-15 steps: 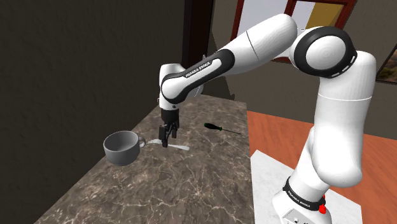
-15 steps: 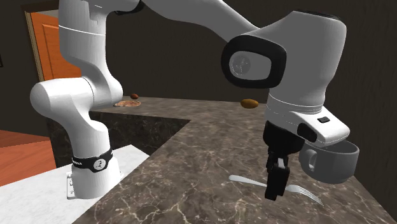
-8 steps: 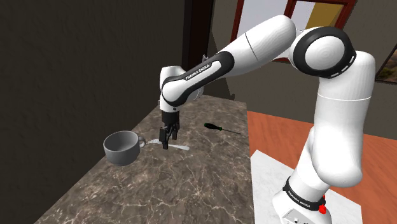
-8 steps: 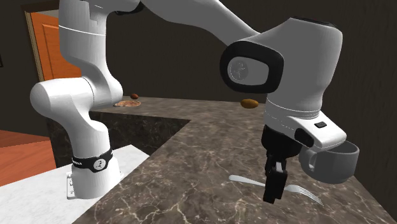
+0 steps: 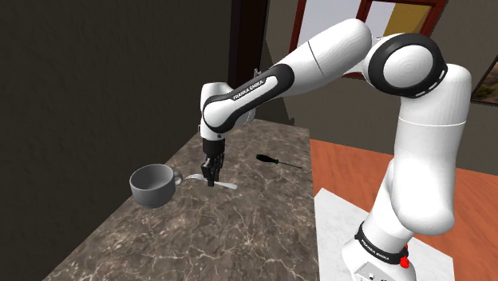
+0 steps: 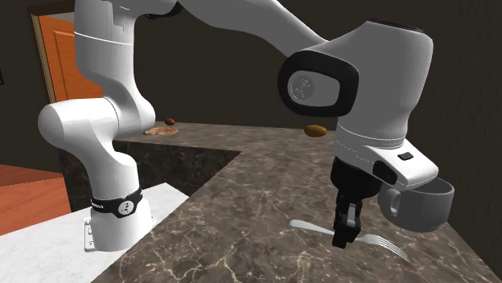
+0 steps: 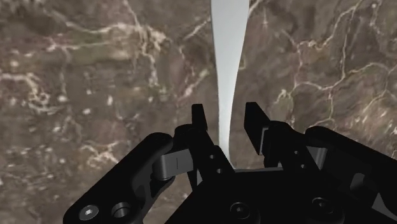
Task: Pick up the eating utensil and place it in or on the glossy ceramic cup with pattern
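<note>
A pale fork (image 5: 228, 185) lies flat on the dark marbled countertop (image 5: 239, 231), its tines (image 6: 392, 244) toward the second exterior view's right. My gripper (image 5: 210, 180) points straight down over the fork's handle (image 7: 226, 76), fingertips at the surface, and is still closing on it. The handle runs between the two black fingers (image 7: 198, 118). In the second exterior view the gripper (image 6: 344, 239) stands on the handle (image 6: 310, 227). A plain grey cup (image 5: 152, 185) with a handle stands upright close beside the gripper, at the shoulder view's left; the cup (image 6: 417, 206) is partly hidden behind the wrist.
A black slim tool (image 5: 275, 160) lies farther along the counter. A brown rounded object (image 6: 315, 130) and a flat dish (image 6: 161, 129) sit at the far end. The counter's edge (image 5: 313, 215) drops to an orange floor; the arm's white stand (image 5: 375, 259) is beside it.
The fingers, wider apart half a second ago, are still closing in on the fork's handle. The hand sank slightly toward the counter before that. Fork and cup have stayed in place.
</note>
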